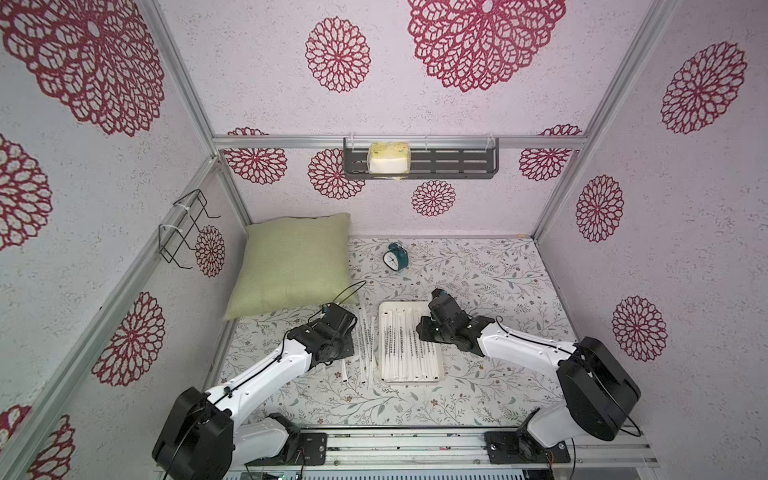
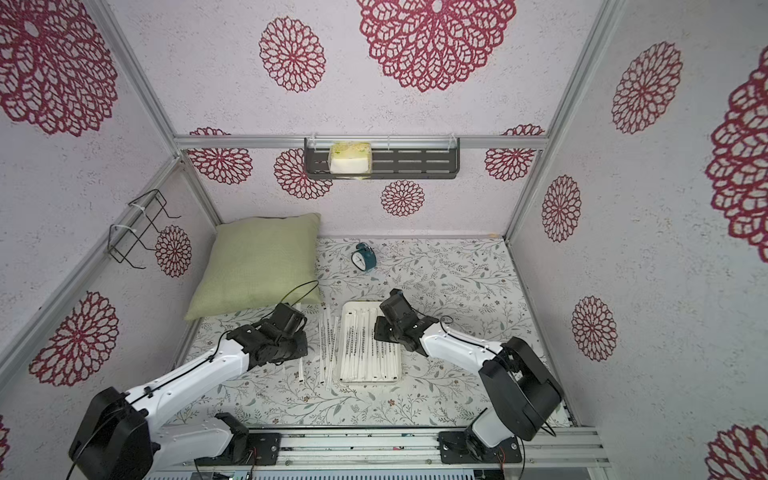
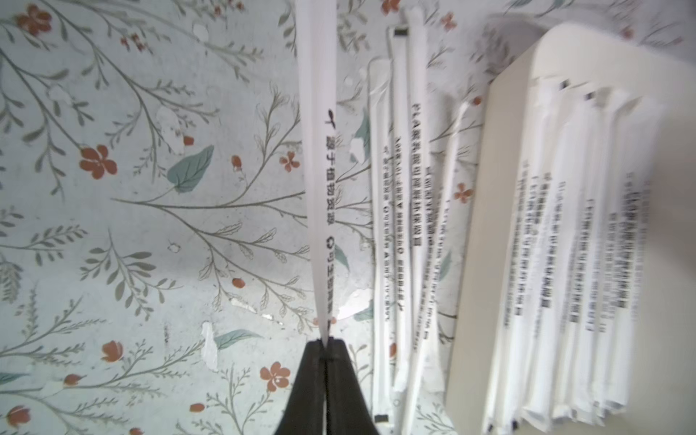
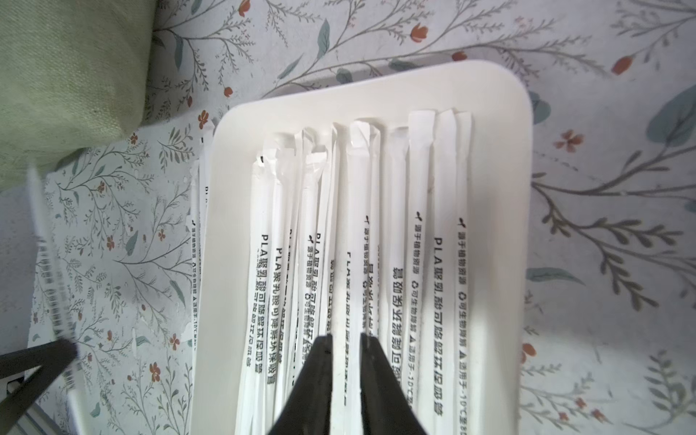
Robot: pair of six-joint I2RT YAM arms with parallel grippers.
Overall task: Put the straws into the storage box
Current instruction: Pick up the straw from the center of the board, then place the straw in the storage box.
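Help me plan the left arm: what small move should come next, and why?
Probably carry the left gripper across over the storage box rim. Its jaws are shut on one straw, and the box lies beside it with straws already inside; loose straws lie on the table between.

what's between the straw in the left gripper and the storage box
Only a few loose straws lying flat on the table, beside the storage box wall; nothing tall. The right gripper hangs low over the box and may crowd the drop.
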